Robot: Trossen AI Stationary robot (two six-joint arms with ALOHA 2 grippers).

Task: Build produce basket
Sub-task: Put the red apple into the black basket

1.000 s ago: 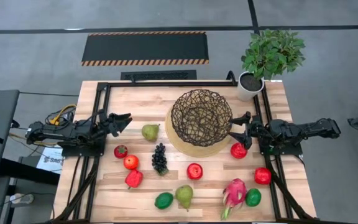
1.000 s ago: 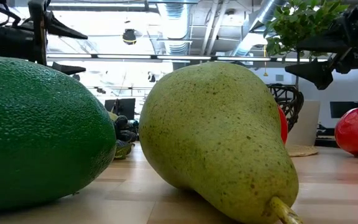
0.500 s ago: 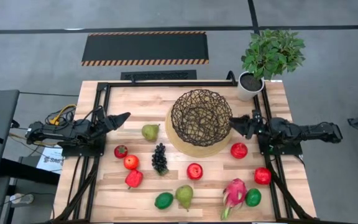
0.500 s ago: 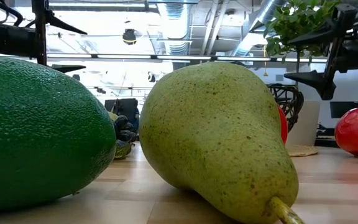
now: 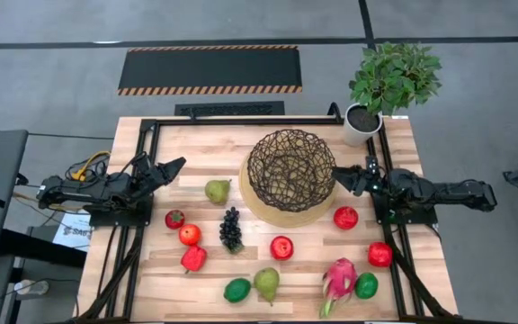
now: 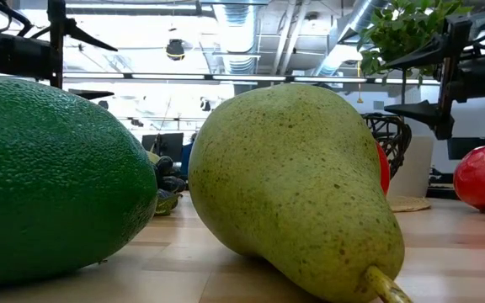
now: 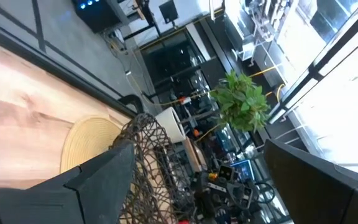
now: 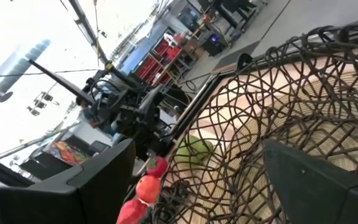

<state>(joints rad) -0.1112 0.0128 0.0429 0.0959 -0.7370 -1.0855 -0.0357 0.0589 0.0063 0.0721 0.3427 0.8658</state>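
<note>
The basket (image 5: 290, 171), a dark wire bowl on a tan disc, stands at the table's far middle. Around it lie produce: a pear (image 5: 217, 190), grapes (image 5: 230, 229), red apples (image 5: 190, 235) (image 5: 281, 247) (image 5: 345, 217) (image 5: 379, 254), limes (image 5: 236, 290) (image 5: 365, 285), a second pear (image 5: 267, 283) and a dragon fruit (image 5: 338, 281). My left gripper (image 5: 171, 166) hovers open to the left of the basket, above the table. My right gripper (image 5: 340, 177) hovers open just right of the basket's rim and faces the weave (image 8: 278, 106).
A potted plant (image 5: 363, 121) stands at the far right corner, behind my right arm. A black frame (image 5: 241, 120) borders the table. The low view is filled by the near lime (image 6: 49, 177) and pear (image 6: 293, 185). Bare wood lies between the left gripper and the basket.
My right gripper has moved away from the red apple, tipped up to level and shifted toward the far edge beside the basket's rim. My left gripper has moved slightly toward the far edge and turned about. Both have stayed open; no fruit has moved.
</note>
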